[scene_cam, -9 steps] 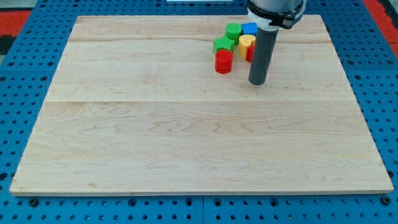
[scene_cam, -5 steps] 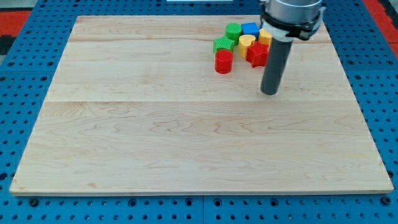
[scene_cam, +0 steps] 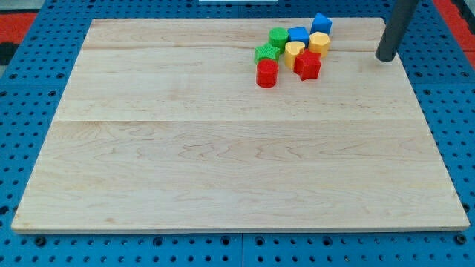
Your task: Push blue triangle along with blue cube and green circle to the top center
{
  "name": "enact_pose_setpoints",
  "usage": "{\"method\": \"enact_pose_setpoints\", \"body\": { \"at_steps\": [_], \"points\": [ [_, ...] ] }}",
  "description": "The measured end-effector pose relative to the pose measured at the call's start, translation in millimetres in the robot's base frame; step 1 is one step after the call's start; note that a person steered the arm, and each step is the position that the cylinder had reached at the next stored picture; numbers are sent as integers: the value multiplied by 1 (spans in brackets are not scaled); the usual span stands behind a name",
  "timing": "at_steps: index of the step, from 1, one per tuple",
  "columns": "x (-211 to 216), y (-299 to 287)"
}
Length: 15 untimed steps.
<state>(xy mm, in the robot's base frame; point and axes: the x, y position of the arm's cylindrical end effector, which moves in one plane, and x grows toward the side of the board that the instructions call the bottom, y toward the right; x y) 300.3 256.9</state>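
Note:
A tight cluster of blocks sits near the view's top, right of centre. The green circle point(scene_cam: 279, 35) is at its upper left, with a blue block point(scene_cam: 298, 34) touching its right side. A second blue block point(scene_cam: 321, 23) stands at the cluster's upper right, near the board's top edge. I cannot tell which blue block is the triangle and which the cube. My tip point(scene_cam: 386, 58) rests on the board well to the right of the cluster, touching no block.
The cluster also holds two yellow blocks point(scene_cam: 319, 42) point(scene_cam: 295, 51), a green block point(scene_cam: 265, 54), a red cylinder point(scene_cam: 267, 73) and a red star point(scene_cam: 307, 64). The wooden board point(scene_cam: 223, 163) lies on a blue pegboard; my tip is near the board's right edge.
My tip has moved from below the cluster to the right and up, to the board's upper right. The blocks it had hidden now show; none has visibly shifted.

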Motion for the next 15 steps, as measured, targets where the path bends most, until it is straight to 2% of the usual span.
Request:
{"method": "enact_pose_setpoints", "body": {
  "at_steps": [1,3,4,5,7,8,10,11,13,15],
  "points": [
    [-8,0],
    [-66,-2],
    [-97,-32],
    [-109,-63],
    [-108,-109],
    [-105,-109],
    [-69,-109],
    [-68,-109],
    [-41,-87],
    [-46,-150]
  ]
}}
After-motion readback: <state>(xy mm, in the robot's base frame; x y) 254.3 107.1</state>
